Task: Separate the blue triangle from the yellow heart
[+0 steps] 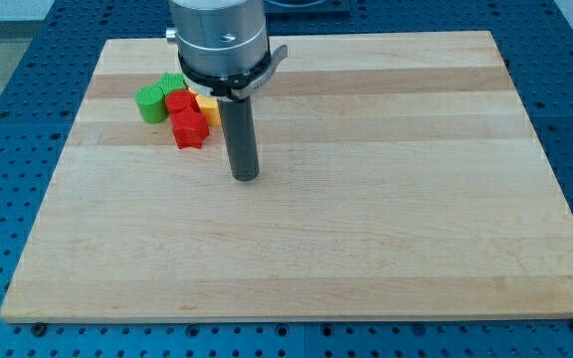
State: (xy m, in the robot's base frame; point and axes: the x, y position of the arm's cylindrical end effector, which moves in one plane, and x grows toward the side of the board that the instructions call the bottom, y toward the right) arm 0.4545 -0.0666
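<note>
Nearest the camera, my tip (245, 177) stands upright on the wooden board (366, 239), touching nothing, just right of a red block (189, 129). Farther left sit the yellow block (208, 103) and green blocks (151, 102); no blue triangle shows.

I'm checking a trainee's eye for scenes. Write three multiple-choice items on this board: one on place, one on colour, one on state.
1. Where does the cluster of blocks lie?
A. the view's top left
B. the view's bottom right
C. the view's centre

2. Which colour shows on no visible block?
A. red
B. purple
C. green

3. How does my tip stand to the blocks?
A. resting on top of one
B. apart from them, at their right and lower
C. wedged between two

Key: 1 A, the green block, red blocks and yellow block huddle there. 2 B, none is purple. 3 B, bare wood separates my tip from them.
</note>
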